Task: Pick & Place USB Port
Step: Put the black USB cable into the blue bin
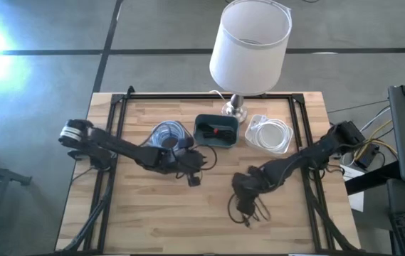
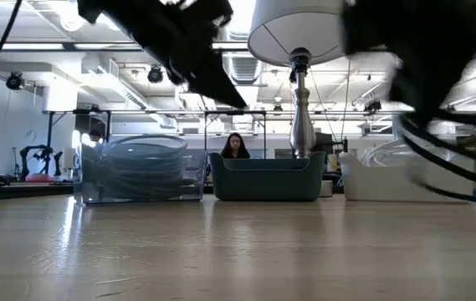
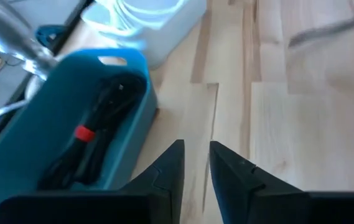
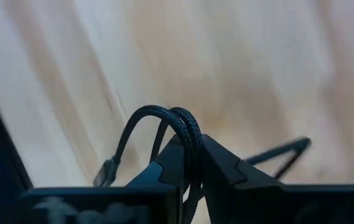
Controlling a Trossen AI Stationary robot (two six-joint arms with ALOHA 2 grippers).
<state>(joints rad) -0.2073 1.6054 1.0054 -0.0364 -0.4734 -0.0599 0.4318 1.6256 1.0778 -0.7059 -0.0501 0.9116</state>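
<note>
A black braided USB cable [image 1: 248,210] hangs in loops below my right gripper [image 1: 245,186], which is shut on it over the near middle of the table. In the right wrist view the cable [image 4: 140,124] arches over the gripper [image 4: 191,157]. My left gripper [image 1: 196,173] hovers near the table's middle, in front of the teal bin [image 1: 203,136]. Its fingers [image 3: 196,163] stand a narrow gap apart with nothing between them. The teal bin [image 3: 117,149] holds black cables tied with a red band [image 3: 84,132]. My right gripper pinches a bend of the black cable [image 4: 188,127] between its two fingers; two strands lie side by side there. The fingers come from above, slanting from the table's right. The cable's loops [image 2: 442,163] hang below; whether the lowest part touches the table I cannot tell.
A clear box with coiled bluish cable [image 1: 168,134] stands left of the teal bin, and a clear box with white cable [image 1: 270,134] stands right of it. A white-shaded lamp [image 1: 250,46] rises behind them. A person [image 2: 236,147] sits far beyond the table.
</note>
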